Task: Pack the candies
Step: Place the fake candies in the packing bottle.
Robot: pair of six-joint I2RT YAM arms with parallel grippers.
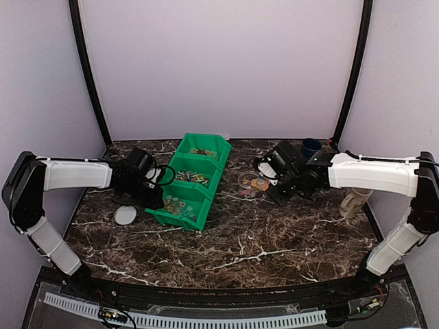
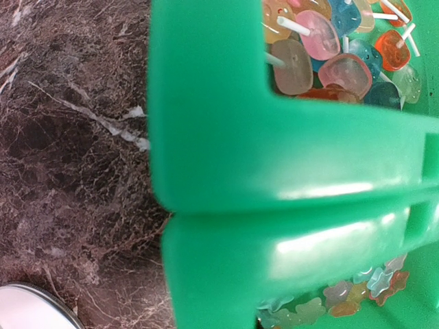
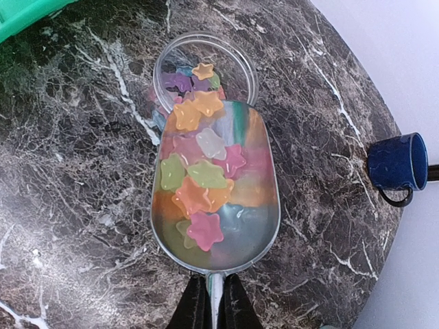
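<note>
Surface: dark marble table [image 1: 274,253] with white veins. Room: pale lilac walls [image 1: 219,68], black curved poles [image 1: 88,75] in the back corners.

Right gripper [image 3: 211,305] is clamped on the handle of a metal scoop [image 3: 254,219]. The candies [image 3: 199,185], star-shaped and mixed colours, fill the scoop; its lip at 12 o'clock overlaps the clear jar [image 3: 236,62], which has some inside.

Left gripper [image 1: 152,184] is clenched at 9 o'clock of the green bin [image 1: 195,171]; can't tell if it pinches the wall.

Jar is at 3 o'clock of the bin, the whitish lid [image 1: 125,215] at 8, the blue mug [image 1: 311,146] at 2.

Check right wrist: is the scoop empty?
No, the metal scoop holds a pile of star-shaped candies, its tip over the clear jar.
</note>
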